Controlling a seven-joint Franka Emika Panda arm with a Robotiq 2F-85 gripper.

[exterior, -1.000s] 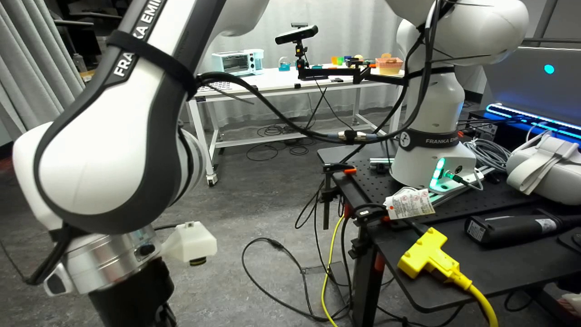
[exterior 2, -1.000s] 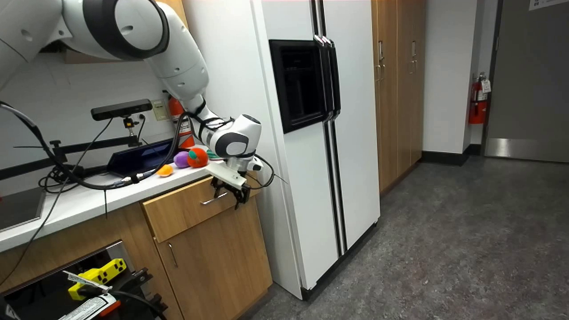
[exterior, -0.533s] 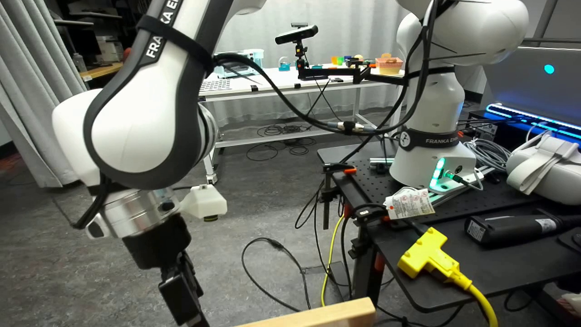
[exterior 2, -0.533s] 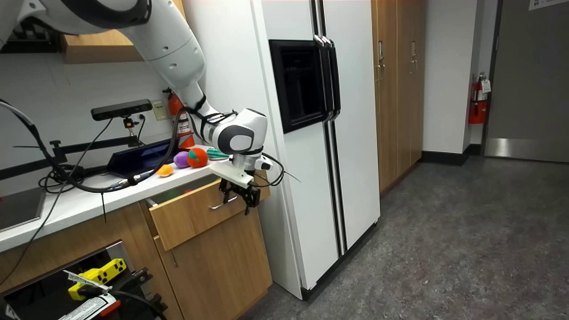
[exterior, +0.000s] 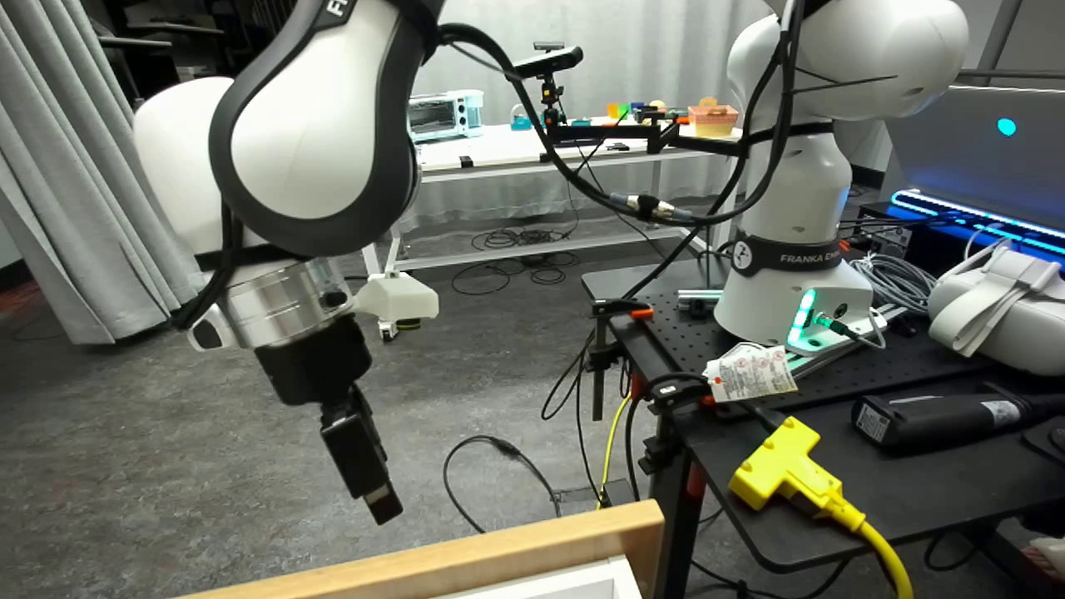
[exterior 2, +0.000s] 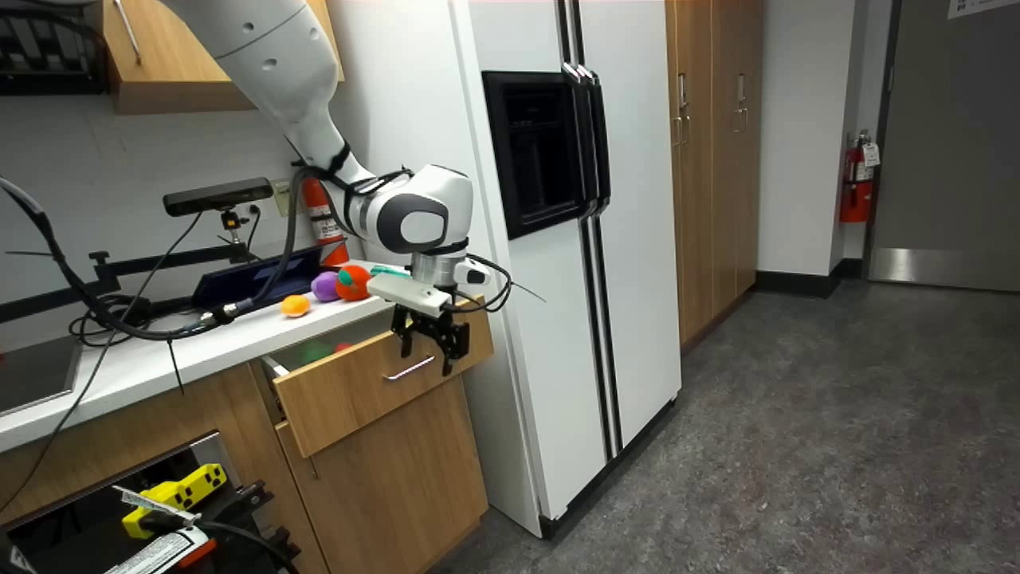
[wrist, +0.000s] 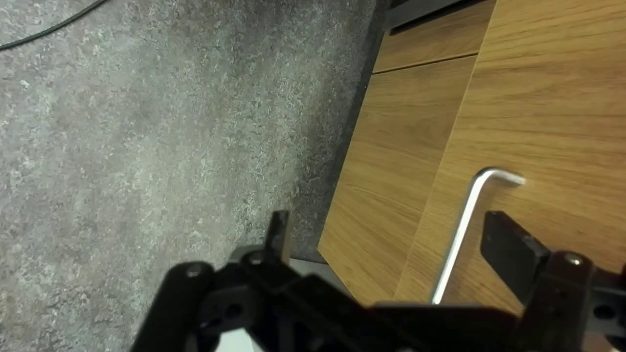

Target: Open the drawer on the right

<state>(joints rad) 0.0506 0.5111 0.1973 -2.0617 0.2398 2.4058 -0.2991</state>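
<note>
The drawer (exterior 2: 351, 399) is partly pulled out of the wooden cabinet. In an exterior view its light wood front edge (exterior: 466, 559) and part of a white inner wall (exterior: 582, 582) show at the bottom. Its silver bar handle (exterior 2: 410, 368) also shows in the wrist view (wrist: 462, 225). My gripper (exterior 2: 429, 357) is in front of and above the handle. In the wrist view the gripper's fingers (wrist: 391, 239) are spread wide, with the handle appearing between them, closer to the right finger. Nothing is gripped. The lower end of the handle is hidden behind the gripper there.
Green and red things (exterior 2: 319, 351) lie inside the drawer. An orange fruit (exterior 2: 296, 305), a purple ball (exterior 2: 325, 286) and a red ball (exterior 2: 354, 282) sit on the white counter (exterior 2: 239, 339). A white fridge (exterior 2: 550, 335) stands right beside the cabinet. Cables hang along the arm.
The drawer went from about shut to partly pulled out, moving slightly further in the last half second. My gripper moved outward with it, then rose a little relative to the handle.
</note>
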